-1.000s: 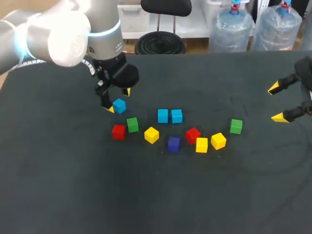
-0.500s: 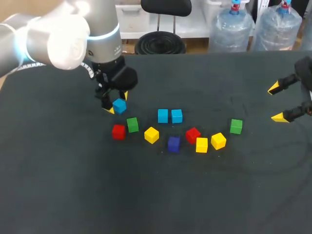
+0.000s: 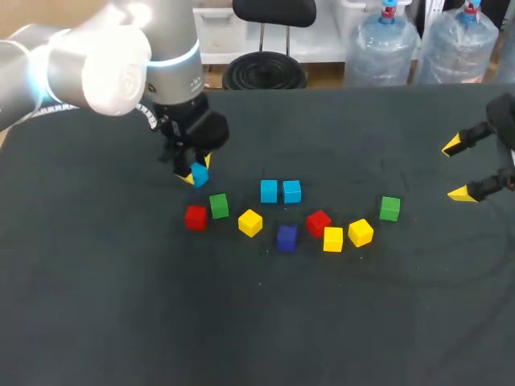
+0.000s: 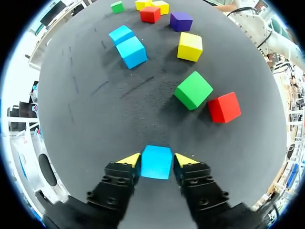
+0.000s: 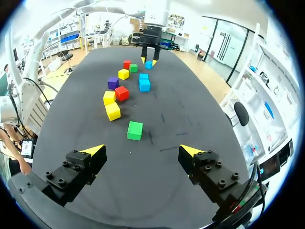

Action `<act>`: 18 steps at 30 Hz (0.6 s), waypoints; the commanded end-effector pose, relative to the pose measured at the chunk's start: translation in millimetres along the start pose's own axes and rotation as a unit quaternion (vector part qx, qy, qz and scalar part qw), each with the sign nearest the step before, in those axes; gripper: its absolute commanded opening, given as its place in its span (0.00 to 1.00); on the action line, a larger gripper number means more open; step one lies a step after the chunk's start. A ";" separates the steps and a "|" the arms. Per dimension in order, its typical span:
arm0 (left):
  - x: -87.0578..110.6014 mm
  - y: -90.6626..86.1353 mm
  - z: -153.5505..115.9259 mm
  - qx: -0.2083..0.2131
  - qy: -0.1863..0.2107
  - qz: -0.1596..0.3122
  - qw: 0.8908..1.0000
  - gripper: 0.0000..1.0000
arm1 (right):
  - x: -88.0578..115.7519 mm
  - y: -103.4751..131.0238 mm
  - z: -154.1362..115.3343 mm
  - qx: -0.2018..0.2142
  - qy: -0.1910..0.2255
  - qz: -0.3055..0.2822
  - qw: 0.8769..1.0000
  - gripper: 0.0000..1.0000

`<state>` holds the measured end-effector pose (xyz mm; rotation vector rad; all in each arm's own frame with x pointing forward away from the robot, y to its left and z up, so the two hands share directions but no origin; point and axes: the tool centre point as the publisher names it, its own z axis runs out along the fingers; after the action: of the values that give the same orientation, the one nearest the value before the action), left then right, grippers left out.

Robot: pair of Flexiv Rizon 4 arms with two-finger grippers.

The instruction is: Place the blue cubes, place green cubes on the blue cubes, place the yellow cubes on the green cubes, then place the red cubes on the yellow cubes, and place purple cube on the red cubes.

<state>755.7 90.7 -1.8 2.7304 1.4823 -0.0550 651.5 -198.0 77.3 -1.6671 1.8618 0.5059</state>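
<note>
Your left gripper grips a blue cube between both yellow tips, near the green cube, presumably to set it by the paired blue cubes as base; your right gripper hangs spread wide, well apart, clear of the work.

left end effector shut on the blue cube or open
Shut: the left end effector has both yellow tips against opposite sides of the small blue cube.

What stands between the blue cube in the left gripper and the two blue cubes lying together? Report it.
Nothing visible. The left gripper is shut on the small blue cube; only bare black table lies between it and the blue cube pair. The green cube and red cube sit aside.
</note>
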 end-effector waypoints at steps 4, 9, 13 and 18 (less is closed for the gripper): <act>0.8 3.9 -0.2 -0.001 0.000 -0.001 1.000 0.01 | 0.4 -1.0 1.2 0.000 -0.001 0.000 1.000 1.00; -0.3 1.9 -3.3 -0.001 0.007 -0.002 1.000 0.00 | 0.4 -1.0 1.2 0.000 -0.001 0.000 1.000 1.00; -2.9 1.7 -12.8 -0.008 0.008 -0.016 1.000 0.00 | 0.4 -1.0 1.2 0.000 -0.001 0.000 1.000 1.00; -10.7 0.0 -24.8 -0.019 0.003 -0.044 0.999 0.00 | 0.4 -1.0 1.2 0.000 -0.001 0.000 1.000 1.00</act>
<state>757.9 81.1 17.6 2.6475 1.5832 -0.0416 651.6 -198.0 77.3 -1.6671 1.8618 0.5059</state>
